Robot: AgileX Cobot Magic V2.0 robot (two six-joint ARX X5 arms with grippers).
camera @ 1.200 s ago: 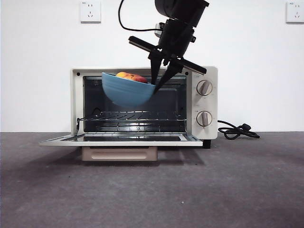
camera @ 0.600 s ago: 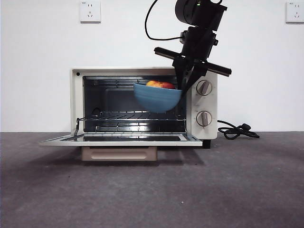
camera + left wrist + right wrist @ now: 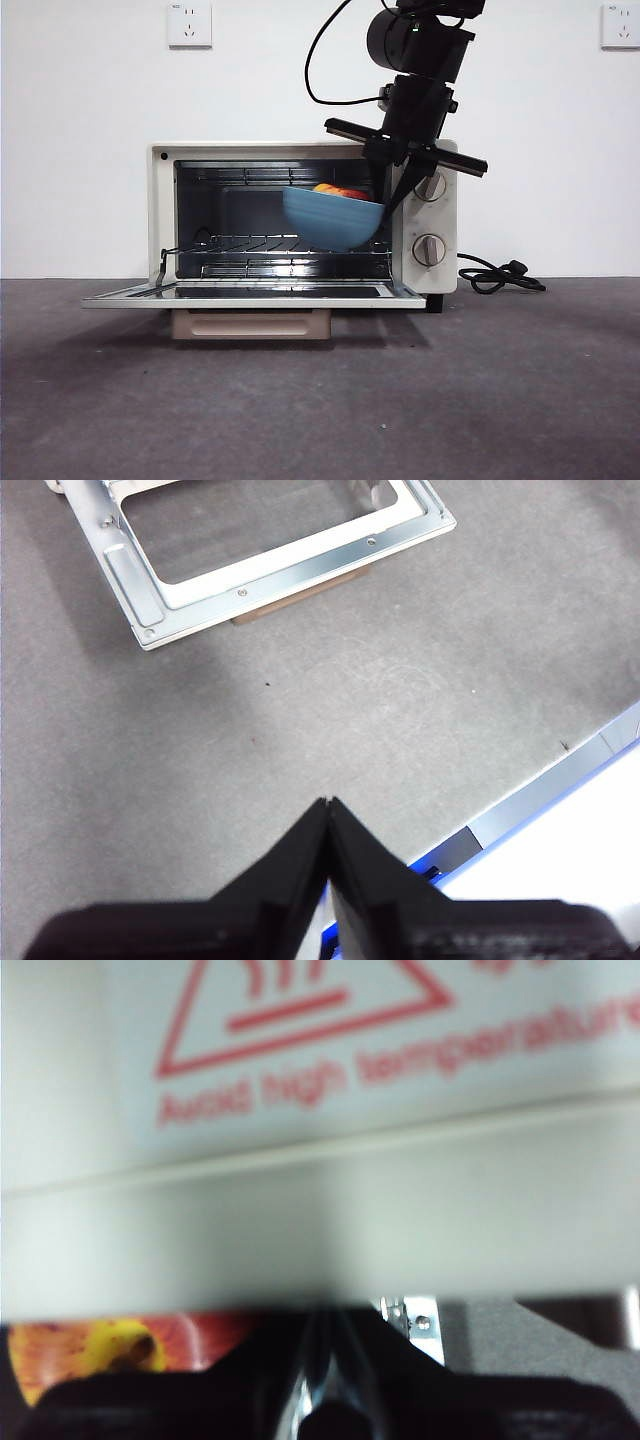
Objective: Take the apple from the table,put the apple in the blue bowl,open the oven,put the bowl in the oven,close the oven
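Observation:
The cream-white oven (image 3: 162, 210) stands with its door (image 3: 250, 294) dropped flat open. Inside its opening, on the right side just above the wire rack (image 3: 240, 243), hangs the blue bowl (image 3: 330, 220) with the apple (image 3: 340, 191) showing over its rim. My right gripper (image 3: 388, 192) comes down from above and is shut on the bowl's right rim. In the right wrist view the oven top (image 3: 320, 1160) with a red warning label fills the picture and the apple (image 3: 110, 1345) shows low beside the jaws. My left gripper (image 3: 329, 802) is shut on nothing, above the table (image 3: 300, 710) in front of the door (image 3: 280, 565).
A black cord (image 3: 500, 275) lies coiled on the table right of the oven. Two knobs (image 3: 430, 250) sit on the oven's right panel. The white wall behind carries two sockets (image 3: 190, 24). A blue-and-white table edge (image 3: 560, 780) shows in the left wrist view.
The right gripper carried the bowl with the apple rightwards, then lowered it deeper into the oven opening, down close to the rack.

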